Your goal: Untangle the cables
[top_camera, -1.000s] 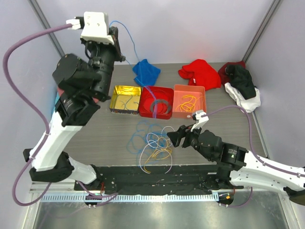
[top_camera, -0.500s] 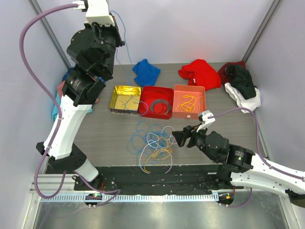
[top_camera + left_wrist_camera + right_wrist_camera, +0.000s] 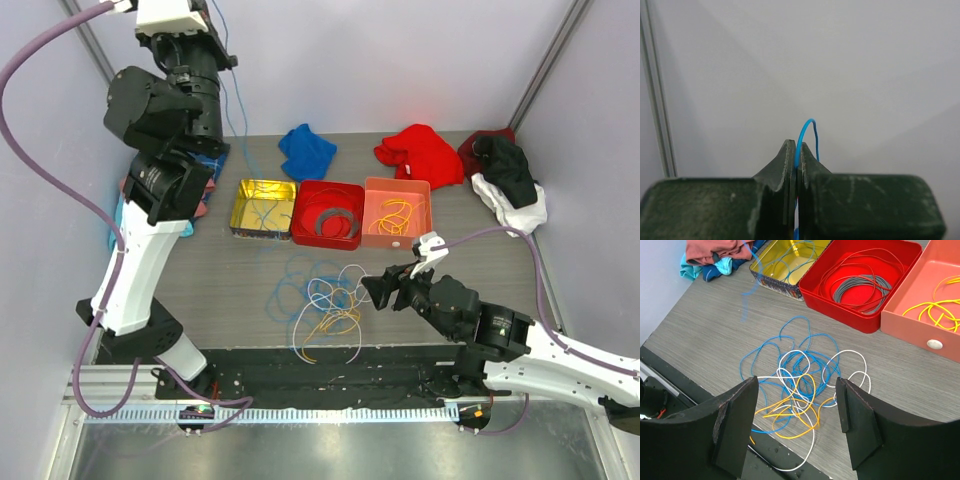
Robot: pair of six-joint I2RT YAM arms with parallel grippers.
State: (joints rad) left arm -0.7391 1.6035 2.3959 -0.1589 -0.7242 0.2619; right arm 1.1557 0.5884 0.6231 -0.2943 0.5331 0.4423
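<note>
Presently: left claw (image 3: 795, 159), raised high at the far left, clamped on a single blue cable (image 3: 810, 120) that arches above the tips and, seen from the top camera, hangs down toward the yellow tin (image 3: 250, 233). Heap of clothes (image 3: 710, 250) at the desk's (image 3: 480, 270) left edge. Blue cloth (image 3: 306, 150) behind the tin. Red tray (image 3: 345, 195) touching the tin's right side, holding a grey coil (image 3: 335, 222). Tangle of cables (image 3: 325, 305), blue, white and orange-yellow loops overlapping, on the desk in front of the trays, near the front edge. Salmon tray (image 3: 395, 243) against the red one, holding yellow cables (image 3: 398, 213). Right claw (image 3: 796, 385), fingers spread wide with nothing between them, hovering just right of the tangle. Red cloth (image 3: 420, 152) at the back; black and white garments (image 3: 510, 180) at the far right.
</note>
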